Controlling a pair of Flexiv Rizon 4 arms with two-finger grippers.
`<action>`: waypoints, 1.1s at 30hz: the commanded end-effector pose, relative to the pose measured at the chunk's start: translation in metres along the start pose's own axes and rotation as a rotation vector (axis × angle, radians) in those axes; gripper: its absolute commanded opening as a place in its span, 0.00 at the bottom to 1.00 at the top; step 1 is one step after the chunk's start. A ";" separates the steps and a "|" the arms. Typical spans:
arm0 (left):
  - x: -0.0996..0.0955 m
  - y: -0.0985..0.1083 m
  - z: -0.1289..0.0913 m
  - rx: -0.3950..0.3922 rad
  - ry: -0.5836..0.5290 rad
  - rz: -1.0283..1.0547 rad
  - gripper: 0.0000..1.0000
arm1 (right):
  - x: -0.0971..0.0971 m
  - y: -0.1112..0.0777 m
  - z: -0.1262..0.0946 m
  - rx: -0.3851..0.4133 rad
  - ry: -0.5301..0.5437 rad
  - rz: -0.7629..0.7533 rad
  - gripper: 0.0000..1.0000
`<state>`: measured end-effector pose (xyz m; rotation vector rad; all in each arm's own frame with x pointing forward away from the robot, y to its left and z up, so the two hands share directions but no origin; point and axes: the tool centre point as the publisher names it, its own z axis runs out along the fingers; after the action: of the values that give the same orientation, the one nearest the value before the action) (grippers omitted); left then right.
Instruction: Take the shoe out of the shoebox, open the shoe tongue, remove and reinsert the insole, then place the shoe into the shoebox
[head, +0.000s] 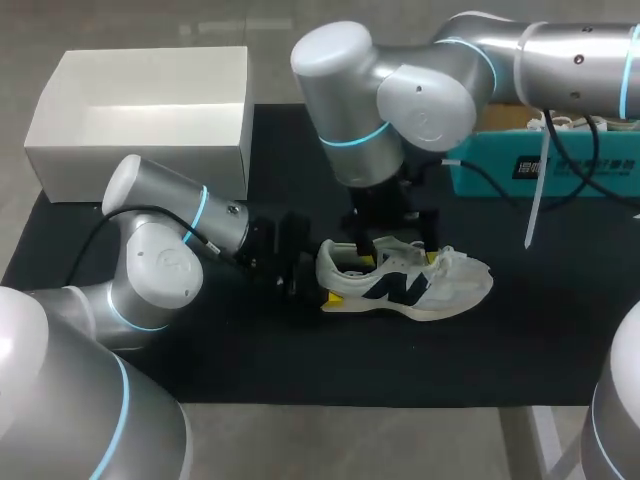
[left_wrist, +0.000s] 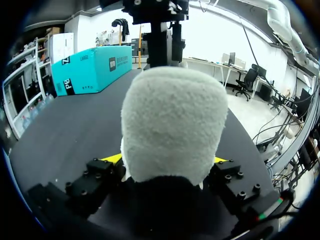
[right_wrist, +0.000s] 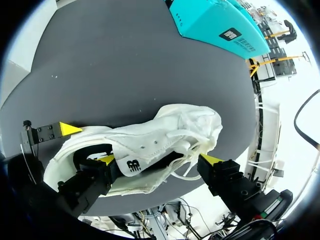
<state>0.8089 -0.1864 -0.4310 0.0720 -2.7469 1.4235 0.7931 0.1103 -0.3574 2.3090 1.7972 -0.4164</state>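
Observation:
A white sneaker with a navy logo lies on its sole on the black mat, toe to the right. My left gripper is at its heel. In the left wrist view the fuzzy heel fills the gap, with both yellow-tipped fingers pressed to its sides. My right gripper hangs over the shoe's opening from above and is open. One of its fingers is inside the shoe and the other is outside by the tongue and laces.
An open white box stands at the back left, partly off the mat. A teal shoebox sits at the back right, also seen past the shoe and beyond the toe.

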 end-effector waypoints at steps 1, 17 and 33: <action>0.000 0.000 0.001 0.001 -0.001 0.001 0.00 | -0.008 -0.003 -0.008 -0.008 -0.021 0.028 1.00; 0.000 0.000 0.001 0.001 -0.001 0.001 0.00 | -0.023 0.001 -0.011 -0.031 0.066 0.093 0.00; 0.000 0.000 0.001 0.001 -0.001 0.001 0.00 | -0.075 -0.002 -0.016 -0.037 0.188 0.165 0.00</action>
<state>0.8090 -0.1866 -0.4308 0.0718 -2.7467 1.4236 0.7829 0.0644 -0.3272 2.4787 1.6268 -0.2531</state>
